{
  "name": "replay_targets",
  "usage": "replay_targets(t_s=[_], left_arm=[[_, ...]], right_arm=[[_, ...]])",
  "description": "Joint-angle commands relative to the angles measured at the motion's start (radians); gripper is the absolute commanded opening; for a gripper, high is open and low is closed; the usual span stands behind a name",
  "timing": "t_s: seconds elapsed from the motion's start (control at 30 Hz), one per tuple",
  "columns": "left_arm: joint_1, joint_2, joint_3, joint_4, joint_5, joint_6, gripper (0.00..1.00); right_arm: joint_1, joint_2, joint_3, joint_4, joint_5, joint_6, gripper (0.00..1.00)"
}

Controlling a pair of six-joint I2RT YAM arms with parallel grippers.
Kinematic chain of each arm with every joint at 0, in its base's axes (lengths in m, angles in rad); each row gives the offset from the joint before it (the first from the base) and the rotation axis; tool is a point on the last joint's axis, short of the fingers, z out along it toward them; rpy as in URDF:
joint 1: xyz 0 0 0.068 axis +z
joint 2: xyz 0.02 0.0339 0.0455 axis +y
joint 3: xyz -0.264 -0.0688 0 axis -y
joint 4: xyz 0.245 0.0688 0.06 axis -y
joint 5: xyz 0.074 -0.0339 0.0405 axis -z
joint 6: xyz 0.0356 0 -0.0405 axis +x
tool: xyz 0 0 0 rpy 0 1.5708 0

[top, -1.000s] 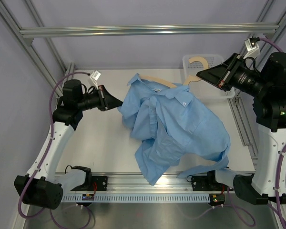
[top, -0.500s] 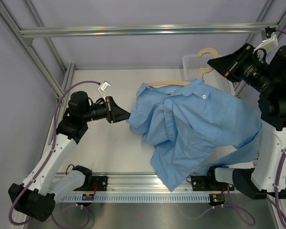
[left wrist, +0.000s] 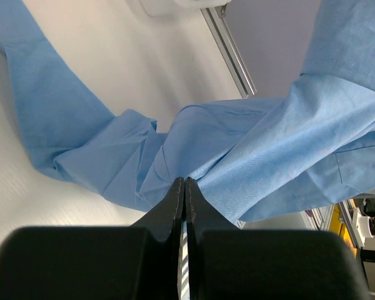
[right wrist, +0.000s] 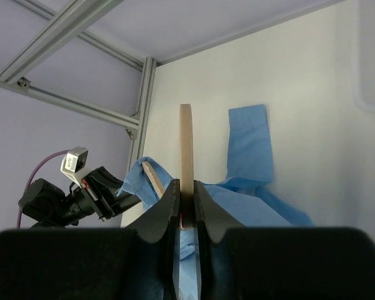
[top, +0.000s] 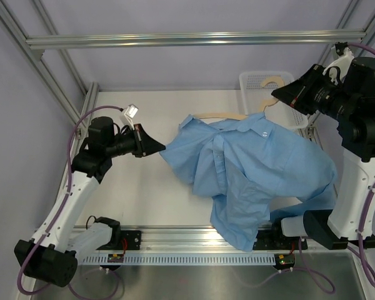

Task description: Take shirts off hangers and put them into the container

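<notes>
Stripping step, I'd say: left gripper (top: 160, 147) clamped on an edge of the floppy light blue button-up shirt (top: 250, 165), right gripper (top: 277, 96) pinching the thin tan wooden hanger (top: 215, 114) near its hook. Shirt drapes from mid table (top: 131, 200) to its near edge; white mesh plastic basket (top: 253, 79) at far right corner. Risk: collar snags the hanger arm, or the thin pinch slips.

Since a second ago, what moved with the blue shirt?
The right end effector pulled the thin tan wooden hanger rightward, and the light blue button-up shirt swung right with it. The left end effector followed slightly, still pinching the shirt's edge. The white mesh plastic basket stayed put.
</notes>
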Motion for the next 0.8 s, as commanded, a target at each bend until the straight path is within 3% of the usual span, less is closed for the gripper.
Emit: replay_targets(t_s=[0.0, 0.07, 0.27, 0.47, 0.63, 0.77], left_arm=[[0.044, 0.02, -0.043, -0.194, -0.107, 0.084, 0.0], [0.044, -0.038, -0.109, -0.112, -0.061, 0.053, 0.0], [0.033, -0.061, -0.119, -0.096, 0.003, 0.068, 0.0], [0.007, 0.023, 0.004, -0.013, 0.079, -0.002, 0.01], [0.001, 0.176, 0.251, -0.007, 0.103, 0.004, 0.27], [-0.01, 0.267, 0.387, 0.022, 0.152, -0.007, 0.37]], right_arm=[[-0.025, -0.068, 0.051, 0.191, 0.249, -0.028, 0.0], [-0.027, -0.051, 0.097, 0.173, 0.286, -0.025, 0.0], [-0.027, -0.06, 0.077, 0.188, 0.355, 0.004, 0.0], [-0.027, -0.08, -0.102, 0.337, -0.051, 0.074, 0.0], [-0.027, -0.08, -0.135, 0.357, -0.301, 0.085, 0.0], [-0.027, -0.052, -0.11, 0.34, -0.436, 0.11, 0.0]])
